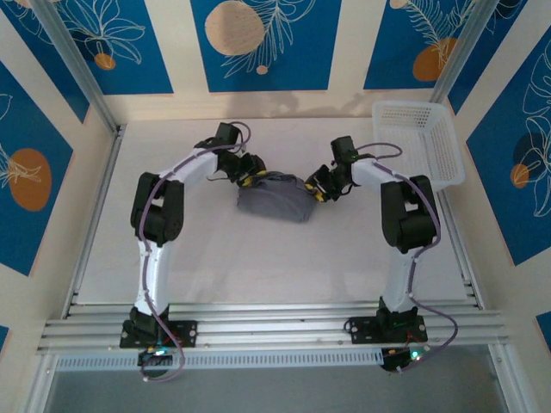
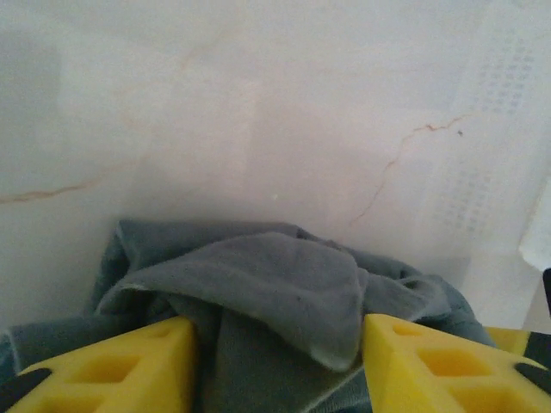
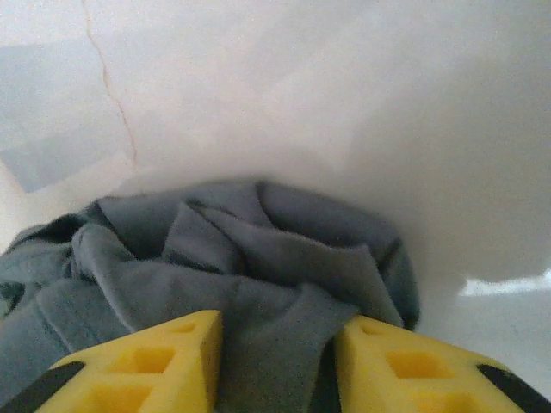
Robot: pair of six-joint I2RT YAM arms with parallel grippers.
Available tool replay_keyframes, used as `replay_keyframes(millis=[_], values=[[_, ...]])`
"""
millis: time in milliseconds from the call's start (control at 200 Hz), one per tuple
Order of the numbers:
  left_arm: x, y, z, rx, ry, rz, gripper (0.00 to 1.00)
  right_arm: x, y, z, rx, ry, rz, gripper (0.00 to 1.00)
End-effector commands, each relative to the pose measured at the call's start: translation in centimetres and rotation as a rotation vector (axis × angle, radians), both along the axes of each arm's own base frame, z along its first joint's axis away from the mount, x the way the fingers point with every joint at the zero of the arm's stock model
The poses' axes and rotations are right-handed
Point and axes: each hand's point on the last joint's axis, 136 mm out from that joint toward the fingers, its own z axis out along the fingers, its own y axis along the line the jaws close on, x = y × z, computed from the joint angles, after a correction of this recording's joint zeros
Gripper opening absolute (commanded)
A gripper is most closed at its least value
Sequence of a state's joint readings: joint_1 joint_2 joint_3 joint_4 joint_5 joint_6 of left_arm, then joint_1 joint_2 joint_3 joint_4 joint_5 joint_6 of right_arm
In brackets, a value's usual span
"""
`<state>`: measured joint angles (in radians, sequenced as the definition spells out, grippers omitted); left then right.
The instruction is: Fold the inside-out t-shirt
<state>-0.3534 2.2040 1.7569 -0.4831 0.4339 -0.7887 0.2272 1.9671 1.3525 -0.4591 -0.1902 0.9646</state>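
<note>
Slate-grey cotton: you had the t-shirt (image 1: 275, 198) bunched in a crumpled heap near the middle of the white table (image 1: 258, 275), a little toward the far side, not laid flat. In the top view the left gripper (image 1: 250, 179) sat at the heap's left end and the right gripper (image 1: 319, 191) at its right end, with the 2 arms bent inward toward each other. In the left wrist view your 2 yellow fingers (image 2: 129, 361) stood apart, with a loose fold of grey cloth lying in the gap between them and nothing pinched. The right wrist view was the same: fingers (image 3: 146, 361) were parted and wrinkled fabric filled the gap between them. The white mesh basket (image 1: 435, 146) sat at the far right corner, well apart from the shirt.
</note>
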Motion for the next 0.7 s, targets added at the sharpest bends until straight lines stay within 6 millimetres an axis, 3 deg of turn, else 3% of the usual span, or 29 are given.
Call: replay_keyframes(millis=[0, 80, 180, 245, 315, 445, 555, 620, 695], values=[[0.9, 0.9, 6.1, -0.023, -0.139, -0.002, 0.59, -1.3, -1.4, 4.0, 0.008, -0.060, -0.047, 0.44], [0.5, 2.0, 8.1, 0.012, -0.184, 0.000, 0.64, -2.3, -3.0, 5.7, 0.032, -0.088, -0.113, 0.44], [-0.9, 3.0, 9.9, 0.057, -0.253, -0.013, 0.66, -3.3, -3.4, 8.7, 0.033, -0.197, -0.125, 0.45], [-2.2, 2.8, 10.3, 0.073, -0.291, -0.046, 0.64, -3.7, -1.7, 10.1, 0.023, -0.275, -0.060, 0.45], [-3.7, 1.1, 9.6, 0.073, -0.301, -0.108, 0.57, -3.9, 1.2, 10.4, 0.007, -0.310, 0.033, 0.44], [-4.0, -1.1, 5.9, 0.092, -0.215, -0.149, 0.45, -1.7, 4.6, 7.9, -0.058, -0.277, 0.130, 0.40], [-2.2, -2.1, 3.6, 0.109, -0.202, -0.161, 0.46, 0.3, 4.7, 4.2, -0.172, -0.236, 0.153, 0.38], [-2.2, -3.5, 1.5, 0.081, -0.158, -0.222, 0.47, 0.1, 4.3, 1.8, -0.236, -0.173, 0.173, 0.37], [-4.7, -5.1, -0.8, 0.043, -0.060, -0.349, 0.46, -1.3, 4.1, -0.3, -0.265, -0.108, 0.208, 0.35]])
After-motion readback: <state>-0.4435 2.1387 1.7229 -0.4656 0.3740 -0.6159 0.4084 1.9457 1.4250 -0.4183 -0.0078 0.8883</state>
